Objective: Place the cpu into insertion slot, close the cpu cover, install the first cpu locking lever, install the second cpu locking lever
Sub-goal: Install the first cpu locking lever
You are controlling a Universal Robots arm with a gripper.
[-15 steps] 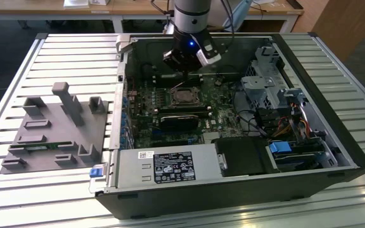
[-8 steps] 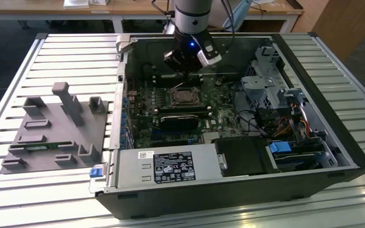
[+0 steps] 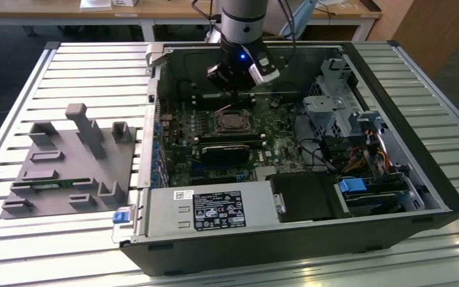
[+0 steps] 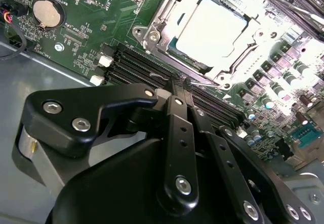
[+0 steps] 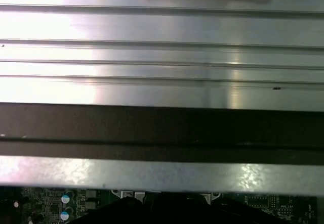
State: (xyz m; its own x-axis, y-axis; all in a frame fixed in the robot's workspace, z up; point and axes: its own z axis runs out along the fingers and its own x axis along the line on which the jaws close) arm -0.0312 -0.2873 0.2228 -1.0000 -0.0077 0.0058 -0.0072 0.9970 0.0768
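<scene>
Computer case [image 3: 293, 239] lies open on the slatted bench [image 3: 78, 66]. Over its motherboard [image 4: 91, 11] my gripper [image 4: 178, 86] is clenched, tips just beside a thin locking lever [image 4: 205, 84]. The cpu cover [image 4: 169, 16] lies down around the cpu [image 4: 212, 29], seated in the insertion slot [image 3: 231, 121].

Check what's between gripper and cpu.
In the second wrist view, long black slots and a thin metal rod lie between the gripper and the cpu.
</scene>
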